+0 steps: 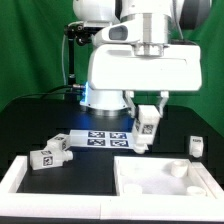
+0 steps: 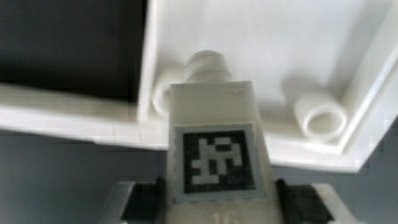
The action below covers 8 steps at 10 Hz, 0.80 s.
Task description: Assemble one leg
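Over panel (image 2: 294,40) corner | leg (image 2: 215,112): stubby white post, black-white tag | jaws clamped on it

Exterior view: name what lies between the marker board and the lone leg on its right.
In the exterior view, the gripper, jaws shut on another leg, hangs between the marker board and that lone leg.
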Each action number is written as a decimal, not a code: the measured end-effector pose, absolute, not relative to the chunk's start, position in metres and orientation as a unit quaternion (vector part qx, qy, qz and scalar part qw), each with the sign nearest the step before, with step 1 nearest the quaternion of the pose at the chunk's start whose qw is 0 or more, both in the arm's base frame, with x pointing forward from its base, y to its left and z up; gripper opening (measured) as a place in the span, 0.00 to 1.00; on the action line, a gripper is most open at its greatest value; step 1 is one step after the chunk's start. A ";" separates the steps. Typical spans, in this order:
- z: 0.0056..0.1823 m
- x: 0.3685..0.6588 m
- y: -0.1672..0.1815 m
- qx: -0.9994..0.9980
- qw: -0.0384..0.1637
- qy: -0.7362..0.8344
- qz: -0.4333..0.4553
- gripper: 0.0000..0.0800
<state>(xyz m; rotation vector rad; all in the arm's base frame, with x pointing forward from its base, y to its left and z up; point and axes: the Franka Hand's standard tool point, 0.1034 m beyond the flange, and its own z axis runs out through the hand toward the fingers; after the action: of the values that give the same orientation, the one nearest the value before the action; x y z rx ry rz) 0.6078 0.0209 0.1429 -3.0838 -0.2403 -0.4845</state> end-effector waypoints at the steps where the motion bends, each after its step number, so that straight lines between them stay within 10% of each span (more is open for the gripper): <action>1: 0.144 0.628 0.028 -0.978 0.002 -0.065 -0.198 0.36; 4: 0.149 0.647 0.029 -0.959 -0.021 -0.054 -0.279 0.36; 8: 0.127 0.642 0.066 -0.964 0.002 -0.039 -0.263 0.36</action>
<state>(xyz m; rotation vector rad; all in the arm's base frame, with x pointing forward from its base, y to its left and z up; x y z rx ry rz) 0.6415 0.0655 0.1273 -3.0245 -0.1214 -0.8256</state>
